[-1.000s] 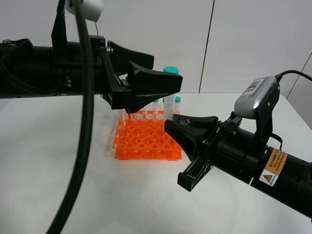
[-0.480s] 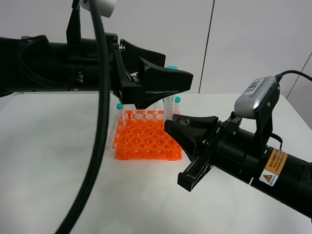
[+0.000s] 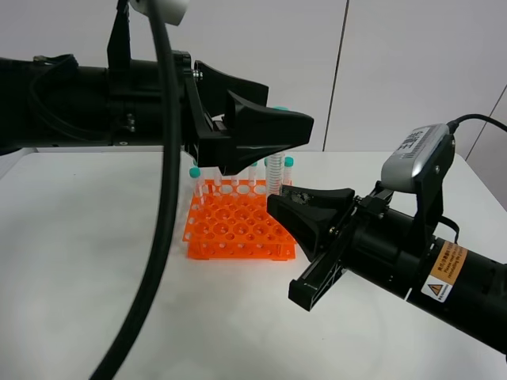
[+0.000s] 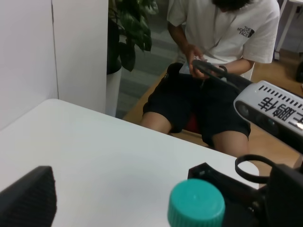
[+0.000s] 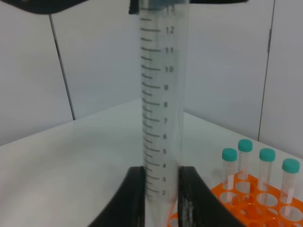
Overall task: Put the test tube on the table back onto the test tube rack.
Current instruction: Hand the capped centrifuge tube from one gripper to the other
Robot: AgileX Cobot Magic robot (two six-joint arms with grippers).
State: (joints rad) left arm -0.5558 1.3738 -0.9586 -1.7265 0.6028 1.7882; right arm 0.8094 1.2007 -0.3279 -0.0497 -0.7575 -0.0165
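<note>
Your right gripper [image 5: 161, 191] is clamped on the slim clear graduated test tube [image 5: 161, 94]. It holds the tube upright by the far right corner of the bright orange plastic grid rack [image 3: 234, 229], and the tube's tip is hidden. White matte table [image 3: 87, 261] lies open at the rack's 9 and 6 o'clock. Your left gripper [image 3: 277, 119], jaws spread and empty, hangs beside the tube's teal cap [image 4: 196, 203]. Other capped tubes [image 5: 266, 155] line the rack's far edge. Since a second ago the left gripper has slid toward 3 o'clock, covering the cap; the right hasn't moved.
</note>
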